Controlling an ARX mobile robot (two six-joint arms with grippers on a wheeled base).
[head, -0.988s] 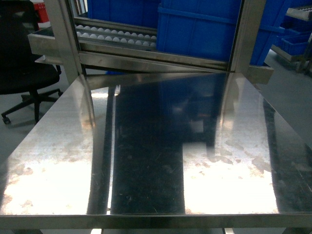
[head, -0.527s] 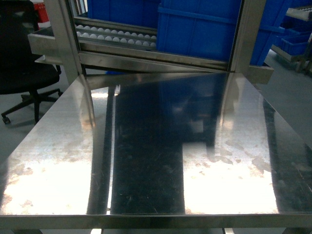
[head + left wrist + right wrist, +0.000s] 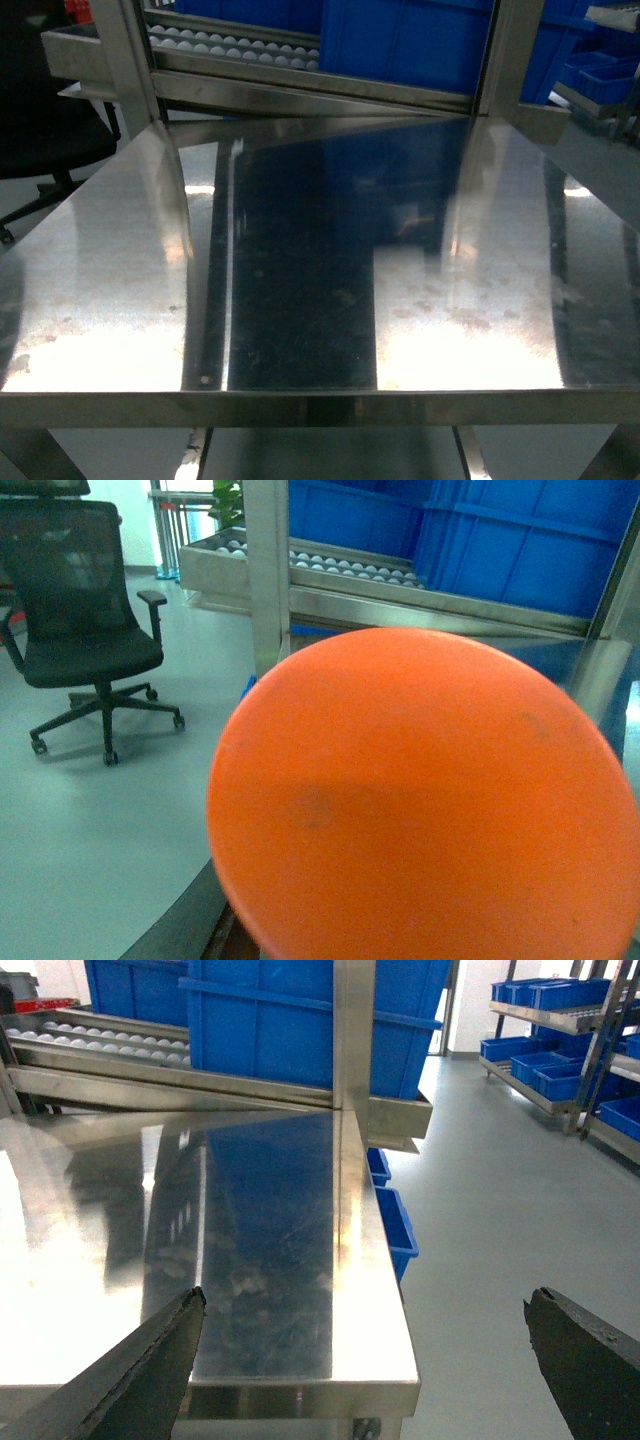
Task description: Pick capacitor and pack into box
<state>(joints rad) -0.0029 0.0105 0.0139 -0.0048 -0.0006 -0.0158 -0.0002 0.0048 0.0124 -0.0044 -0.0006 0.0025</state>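
Right gripper (image 3: 365, 1360) jaws spread wide, holding nothing, above the steel table (image 3: 260, 1260) edge. Left gripper holds the capacitor: an orange disc (image 3: 420, 800) fills its wrist view. Box not visible. Blue bins (image 3: 400, 40) behind the table, office chair (image 3: 85, 630) at left.

The steel table (image 3: 110, 250) stands in front; behind it runs a roller rack (image 3: 235, 48) carrying bins (image 3: 400, 40). An office chair (image 3: 85, 630) sits on the floor to the table's left. To the right, well apart, shelves (image 3: 560, 1030) hold more bins.
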